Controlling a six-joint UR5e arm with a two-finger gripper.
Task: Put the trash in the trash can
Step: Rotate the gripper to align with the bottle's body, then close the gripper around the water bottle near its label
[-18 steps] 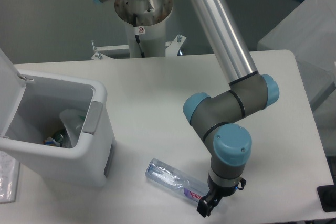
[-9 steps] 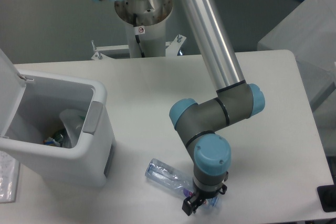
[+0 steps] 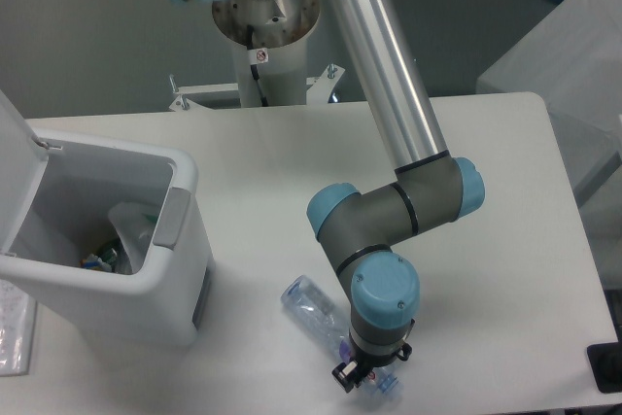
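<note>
The clear plastic bottle (image 3: 313, 306) lies on the white table near its front edge, running diagonally from upper left to lower right. Its labelled end sits under my gripper (image 3: 356, 377), which points straight down, its fingers open around that end. The trash can (image 3: 181, 203) is a white boxy bin at the left with its lid (image 3: 14, 157) swung open. Inside it lies a crumpled clear wrapper (image 3: 132, 224) along with other small litter. Roughly half a bottle's length separates the bottle from the bin's side.
The arm's elbow and forearm (image 3: 389, 104) rise over the table's middle from the base (image 3: 264, 17) at the back. A clear plastic sheet (image 3: 10, 337) lies at the left edge. A black object (image 3: 606, 366) sits at the lower right, a grey box (image 3: 569, 46) beyond the table's right side.
The gripper moved left along the front edge and came down over the bottle's labelled end. The bottle has pivoted, its free end swinging up and to the right.
</note>
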